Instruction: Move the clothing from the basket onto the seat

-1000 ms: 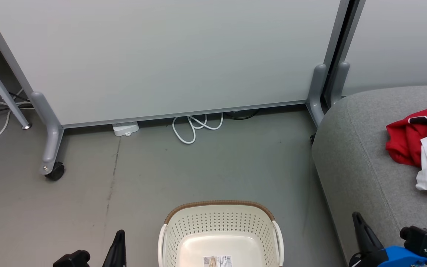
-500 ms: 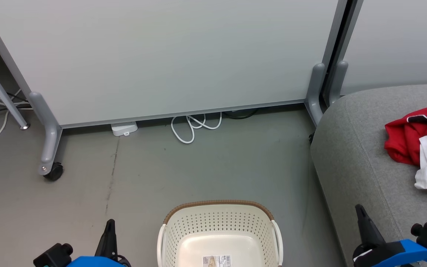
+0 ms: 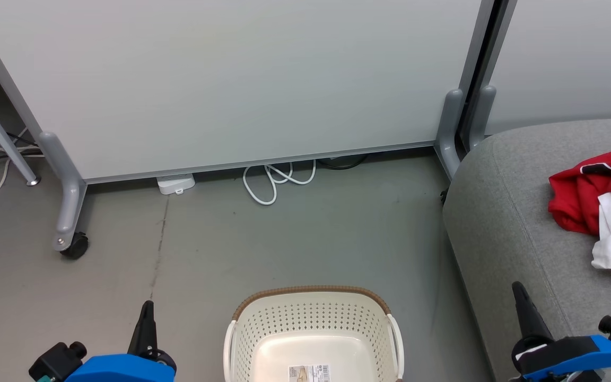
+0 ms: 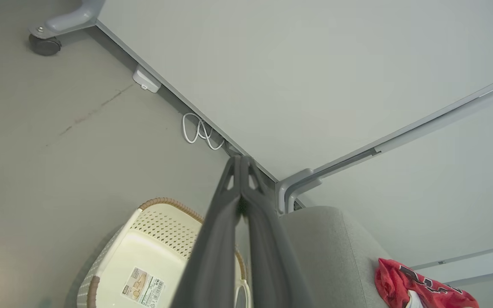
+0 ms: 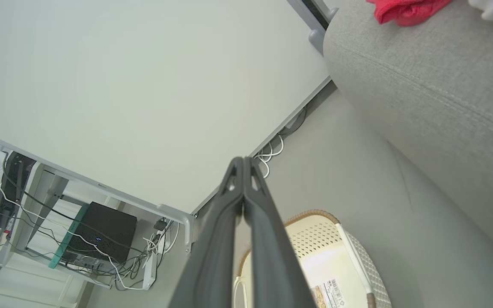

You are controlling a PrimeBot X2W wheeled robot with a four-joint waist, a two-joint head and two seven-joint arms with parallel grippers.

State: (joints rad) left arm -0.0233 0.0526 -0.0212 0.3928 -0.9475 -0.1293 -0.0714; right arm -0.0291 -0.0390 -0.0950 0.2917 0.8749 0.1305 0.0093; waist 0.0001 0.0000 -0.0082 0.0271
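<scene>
On the grey seat (image 3: 507, 239), the red clothing (image 3: 576, 204) lies crumpled.

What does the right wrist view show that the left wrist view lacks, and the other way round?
Extra in the right wrist view: a black box among cables by a white desk frame. Extra in the left wrist view: black-and-white lettering on the red clothing and a long floor crack. Both share the basket with its label, the grey seat under that clothing, and a looped white cable.
</scene>
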